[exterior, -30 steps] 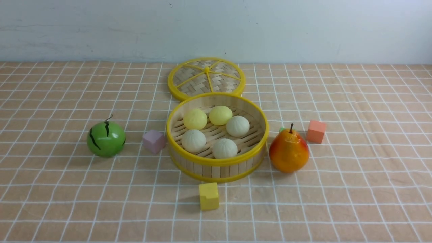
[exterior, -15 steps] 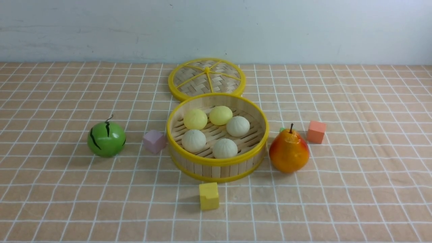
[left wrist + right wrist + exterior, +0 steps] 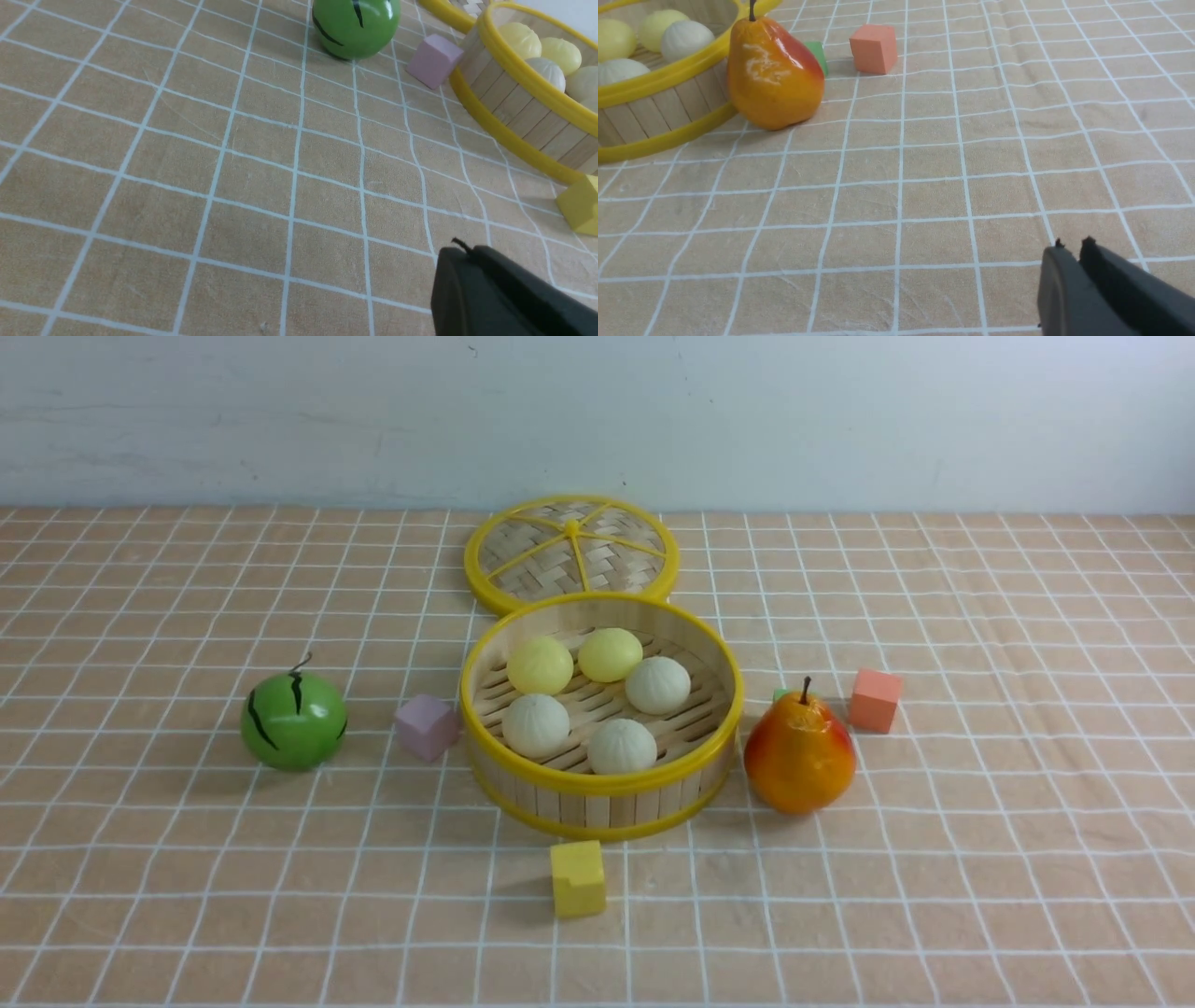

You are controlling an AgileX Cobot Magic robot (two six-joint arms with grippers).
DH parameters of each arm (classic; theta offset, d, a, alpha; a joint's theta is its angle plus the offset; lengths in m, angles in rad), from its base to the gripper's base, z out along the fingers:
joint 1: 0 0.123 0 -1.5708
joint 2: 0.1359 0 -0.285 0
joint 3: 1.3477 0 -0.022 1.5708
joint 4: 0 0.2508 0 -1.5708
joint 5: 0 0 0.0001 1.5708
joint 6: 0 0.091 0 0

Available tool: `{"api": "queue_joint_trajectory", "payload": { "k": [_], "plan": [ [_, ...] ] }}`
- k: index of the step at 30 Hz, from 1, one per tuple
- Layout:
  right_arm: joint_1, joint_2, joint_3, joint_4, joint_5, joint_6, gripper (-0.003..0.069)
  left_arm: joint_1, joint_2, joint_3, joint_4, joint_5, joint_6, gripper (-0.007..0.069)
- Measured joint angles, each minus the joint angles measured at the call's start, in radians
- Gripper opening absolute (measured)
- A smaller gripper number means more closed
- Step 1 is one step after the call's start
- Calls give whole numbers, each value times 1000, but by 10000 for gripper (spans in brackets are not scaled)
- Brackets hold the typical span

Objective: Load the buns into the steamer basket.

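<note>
Wrist views show both tools together, left tool (image 3: 460,254) and right tool (image 3: 1069,252), empty.

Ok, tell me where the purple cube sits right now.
In the front view the purple cube sits on the robot's left of the steamer basket, close to its wall, with the green striped ball farther left.

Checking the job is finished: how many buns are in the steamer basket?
5, all in the steamer basket: yellow buns back-left and back-centre, white buns right, front-left, front. None visible outside.
</note>
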Motion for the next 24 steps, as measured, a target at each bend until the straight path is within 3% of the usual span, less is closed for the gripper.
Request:
{"api": "queue_joint_trajectory", "payload": {
  "k": [24],
  "plan": [
    [0, 0, 0, 0, 0, 0, 85, 0, 0, 0, 0, 0, 0, -13]
  ]
}}
